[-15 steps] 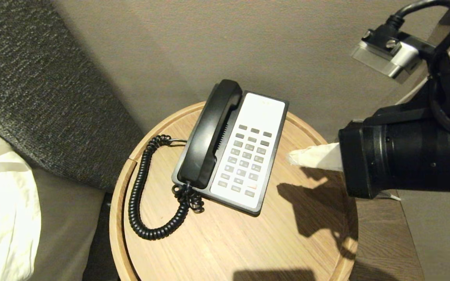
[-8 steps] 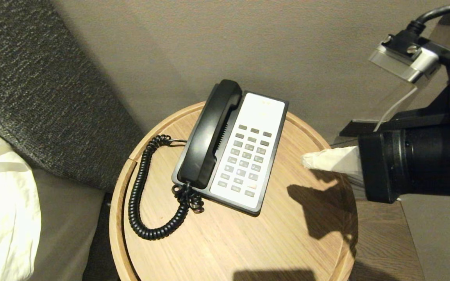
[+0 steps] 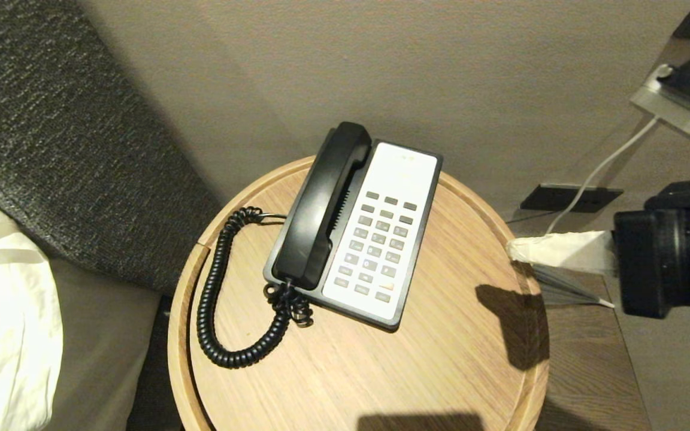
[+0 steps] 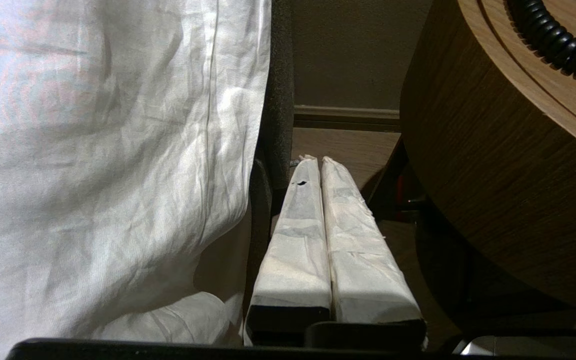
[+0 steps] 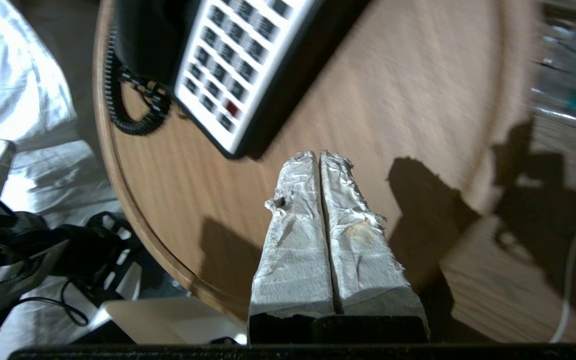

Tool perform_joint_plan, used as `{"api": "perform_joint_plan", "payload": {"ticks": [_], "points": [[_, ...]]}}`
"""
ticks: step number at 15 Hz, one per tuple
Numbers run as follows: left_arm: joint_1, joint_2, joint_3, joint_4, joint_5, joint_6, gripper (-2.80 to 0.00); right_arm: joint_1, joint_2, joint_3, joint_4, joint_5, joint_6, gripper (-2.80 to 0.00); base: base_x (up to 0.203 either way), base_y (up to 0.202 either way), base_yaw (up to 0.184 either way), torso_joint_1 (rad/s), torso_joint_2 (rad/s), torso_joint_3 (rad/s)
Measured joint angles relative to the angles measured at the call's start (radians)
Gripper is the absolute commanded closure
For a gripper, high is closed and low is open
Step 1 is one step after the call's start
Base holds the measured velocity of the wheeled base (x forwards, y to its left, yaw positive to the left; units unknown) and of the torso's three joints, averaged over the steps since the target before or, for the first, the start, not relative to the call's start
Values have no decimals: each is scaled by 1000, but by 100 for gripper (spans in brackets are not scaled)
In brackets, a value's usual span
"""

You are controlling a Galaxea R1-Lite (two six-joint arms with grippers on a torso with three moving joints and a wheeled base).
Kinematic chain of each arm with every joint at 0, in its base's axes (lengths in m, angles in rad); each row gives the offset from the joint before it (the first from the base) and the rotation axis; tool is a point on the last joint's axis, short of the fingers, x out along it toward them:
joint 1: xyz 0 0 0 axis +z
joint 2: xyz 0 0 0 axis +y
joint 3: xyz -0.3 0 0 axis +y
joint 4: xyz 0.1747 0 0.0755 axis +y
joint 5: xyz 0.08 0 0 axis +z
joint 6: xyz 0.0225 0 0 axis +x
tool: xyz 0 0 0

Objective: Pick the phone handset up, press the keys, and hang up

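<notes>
On the round wooden worktop (image 3: pixel 381 371), the phone handset (image 3: pixel 321 206) is seen lying in its cradle along the left side of the black-and-white phone base (image 3: pixel 381 239). Its long axis runs from near-left to far-right, slightly oblique, and the coiled cord (image 3: pixel 219 299) leaves its near end and loops over the wood to the left. The keypad (image 3: pixel 378 245) is found on the right part of the base, just beside the handset.

The right gripper (image 3: pixel 521 249) is held at the right rim of the worktop, its jaws pressed together and holding nothing. The wrapped fingertips (image 5: pixel 318 165) are pointed toward the phone, so the handset lies to the left of them, beyond the keypad. The left gripper (image 4: pixel 315 162) is kept low beside the worktop, between its wooden side and the white bed sheet (image 4: pixel 108 150), with jaws also closed and empty.

The right arm is judged to be the nearer one at worktop height. For a grasp, the jaws would have to be opened and set across the handset's narrow middle, at a right angle to its long axis.
</notes>
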Motion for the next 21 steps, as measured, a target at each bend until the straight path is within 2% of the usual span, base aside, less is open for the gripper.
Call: {"api": "perform_joint_plan", "payload": {"ticks": [2,3,5,8,11,14,15,19,21], "points": [[0,0,0,0,0,0,0,-55,-102,96,-1,-25,-3,0,0,0,0,0,0,0],[0,0,0,0,0,0,0,-114,-158,152,-5,-35,-6,0,0,0,0,0,0,0],[0,0,0,0,0,0,0,-298,-302,284,-19,-12,-31,0,0,0,0,0,0,0],[0,0,0,0,0,0,0,-587,-616,531,-65,86,-113,0,0,0,0,0,0,0],[0,0,0,0,0,0,0,-761,-934,788,-114,143,-207,0,0,0,0,0,0,0],[0,0,0,0,0,1,0,-834,-1149,1076,-262,136,-296,0,0,0,0,0,0,0],[0,0,0,0,0,-1,0,-845,-1182,1117,-290,134,-313,0,0,0,0,0,0,0],[0,0,0,0,1,-3,0,-869,-1254,1160,-405,137,-391,0,0,0,0,0,0,0],[0,0,0,0,0,-3,0,-871,-1267,1163,-405,141,-409,0,0,0,0,0,0,0]]}}
